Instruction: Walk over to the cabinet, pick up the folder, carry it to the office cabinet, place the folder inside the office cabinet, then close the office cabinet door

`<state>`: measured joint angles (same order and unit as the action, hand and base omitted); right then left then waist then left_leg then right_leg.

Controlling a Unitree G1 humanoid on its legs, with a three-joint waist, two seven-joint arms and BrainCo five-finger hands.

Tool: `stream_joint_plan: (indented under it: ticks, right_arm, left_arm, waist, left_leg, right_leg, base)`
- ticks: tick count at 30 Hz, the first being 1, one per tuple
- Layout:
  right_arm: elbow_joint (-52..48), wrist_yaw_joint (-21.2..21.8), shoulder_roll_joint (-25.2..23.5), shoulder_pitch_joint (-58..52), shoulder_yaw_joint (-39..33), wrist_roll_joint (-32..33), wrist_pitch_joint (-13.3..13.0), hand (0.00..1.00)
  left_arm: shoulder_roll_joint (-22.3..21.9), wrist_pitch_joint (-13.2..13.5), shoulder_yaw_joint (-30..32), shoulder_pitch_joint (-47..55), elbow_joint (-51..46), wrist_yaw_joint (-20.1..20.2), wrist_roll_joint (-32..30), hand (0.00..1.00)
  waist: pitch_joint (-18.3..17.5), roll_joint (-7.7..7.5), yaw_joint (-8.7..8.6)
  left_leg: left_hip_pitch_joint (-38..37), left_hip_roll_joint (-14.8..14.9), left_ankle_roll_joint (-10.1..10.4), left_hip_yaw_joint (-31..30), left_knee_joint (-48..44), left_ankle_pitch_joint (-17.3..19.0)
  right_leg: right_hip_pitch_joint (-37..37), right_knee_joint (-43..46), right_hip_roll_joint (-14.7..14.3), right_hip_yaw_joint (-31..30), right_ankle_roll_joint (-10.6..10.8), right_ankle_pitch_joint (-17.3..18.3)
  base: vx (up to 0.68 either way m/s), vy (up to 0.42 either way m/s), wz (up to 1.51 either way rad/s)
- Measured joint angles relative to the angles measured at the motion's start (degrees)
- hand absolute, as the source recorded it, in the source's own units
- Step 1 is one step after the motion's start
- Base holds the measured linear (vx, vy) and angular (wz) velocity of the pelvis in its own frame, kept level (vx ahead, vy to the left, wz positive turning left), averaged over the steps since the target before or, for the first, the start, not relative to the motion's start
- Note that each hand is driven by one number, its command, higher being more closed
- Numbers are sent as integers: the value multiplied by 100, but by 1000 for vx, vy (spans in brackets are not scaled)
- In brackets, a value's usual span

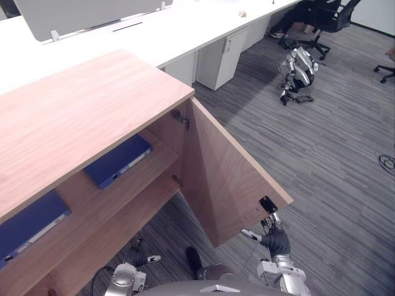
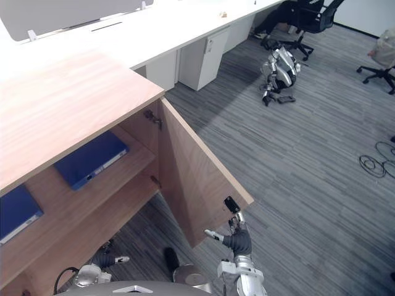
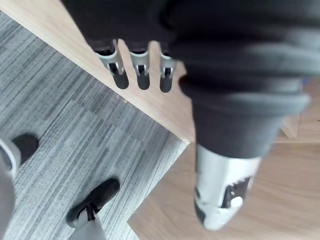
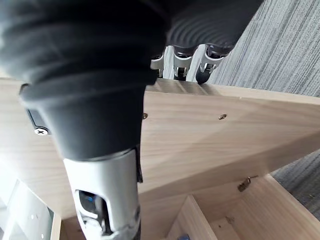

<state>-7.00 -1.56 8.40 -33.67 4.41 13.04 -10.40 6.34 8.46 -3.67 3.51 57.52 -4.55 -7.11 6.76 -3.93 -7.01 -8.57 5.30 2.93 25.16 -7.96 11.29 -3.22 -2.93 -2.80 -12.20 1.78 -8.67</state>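
The wooden office cabinet point(image 1: 80, 117) stands in front of me with its door point(image 1: 228, 179) swung wide open. A blue folder point(image 1: 117, 160) lies flat on the upper shelf inside, and a second blue folder point(image 1: 31, 228) lies further left on the same shelf. My right hand point(image 1: 274, 239) is at the door's free outer edge, near the top. Its straight fingers point(image 4: 182, 62) reach over that edge and the thumb rests on the door's inner face. My left hand point(image 1: 139, 256) hangs low by the cabinet's base, its fingers point(image 3: 142, 75) relaxed and holding nothing.
Long white desks point(image 1: 154, 31) with a white pedestal unit point(image 1: 219, 58) run behind the cabinet. On the grey carpet to the right lie a silver robot-like object point(image 1: 299, 68) and a cable loop point(image 1: 387, 162). Black office chairs point(image 1: 327, 18) stand at the back right.
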Motion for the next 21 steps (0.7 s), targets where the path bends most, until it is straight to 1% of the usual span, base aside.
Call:
stream_joint_plan:
  ticks: [2, 4, 6, 8, 9, 11, 12, 14, 15, 18, 21]
  right_arm:
    - [-125, 174, 113, -105, 72, -2, 91, 0]
    - [-172, 320, 218, -94, 191, -220, 121, 0]
    - [-369, 534, 243, -102, 392, -460, 216, 0]
    - [-373, 670, 274, -176, 505, -457, 235, 0]
    - [-431, 774, 318, -125, 694, -457, 234, 0]
    - [-612, 854, 289, -29, 881, -460, 230, 0]
    - [-662, 874, 236, 28, 907, -460, 225, 0]
    - [-680, 870, 137, 208, 896, -471, 212, 0]
    - [-679, 859, 82, 307, 901, -585, 212, 0]
    - [-616, 850, 55, 546, 994, -652, 206, 0]
    - [-120, 848, 52, 1023, 1347, -650, 204, 0]
  left_arm:
    - [86, -2, -46, -40, 0, 1, -5, 0]
    - [125, -7, -85, -87, 0, 4, -47, 0]
    - [164, -28, -104, -88, 28, 35, -52, 0]
    - [175, -48, -104, -83, 64, 52, -52, 0]
    - [178, -53, -105, -76, 138, 107, -52, 0]
    - [174, -57, -107, -69, 201, 119, -52, 0]
    - [177, -60, -106, -57, 211, 120, -52, 0]
    - [195, -61, -106, -36, 213, 121, -52, 0]
    - [217, -63, -104, -39, 209, 123, -52, 0]
    - [218, -63, -99, -33, 214, 117, -53, 0]
    - [214, -63, -90, -39, 212, 109, -49, 0]
  waist:
    - [-8, -59, -3]
    - [-6, -112, 15]
    - [-9, -178, 58]
    - [-7, -238, 53]
    - [-24, -294, 60]
    - [-31, -308, 74]
    - [-43, -345, 91]
    - [-86, -418, 192]
    - [-93, -454, 246]
    - [-97, -453, 301]
    - [-99, -448, 383]
  left_leg:
    - [8, -12, -14, -113, 1, -24]
    - [8, -27, -11, -204, 0, -32]
    - [-67, -30, -41, -295, -1, -58]
    - [-122, -31, -45, -352, -2, -61]
    - [-185, -35, -45, -383, -2, -60]
    - [-223, -53, -46, -429, 2, -60]
    - [-241, -71, -31, -462, 7, -49]
    - [-246, -92, -30, -466, 7, -37]
    - [-234, -108, -35, -475, 8, -31]
    - [-219, -175, -72, -574, 26, -26]
    - [-140, -242, -167, -713, 40, -70]
  right_leg:
    - [22, 0, 33, 99, -4, 13]
    - [64, 1, 63, 189, -1, 21]
    - [173, 13, 74, 251, 22, 35]
    - [251, 27, 89, 327, 51, 37]
    - [329, 32, 100, 351, 60, 57]
    - [375, 44, 122, 364, 77, 80]
    - [403, 52, 144, 382, 91, 95]
    - [407, 75, 167, 385, 63, 136]
    - [421, 79, 188, 396, 70, 147]
    - [460, 77, 270, 514, 109, 179]
    - [457, 67, 362, 656, 131, 197]
  base:
    - [-33, -14, 30]
    - [-30, -6, 26]
    - [-26, 6, 19]
    - [-21, 12, 18]
    - [-26, 16, 14]
    - [-32, 26, 14]
    - [-39, 36, 14]
    - [-33, 32, 6]
    - [-33, 33, 7]
    - [-15, 40, 18]
    - [17, 45, 25]
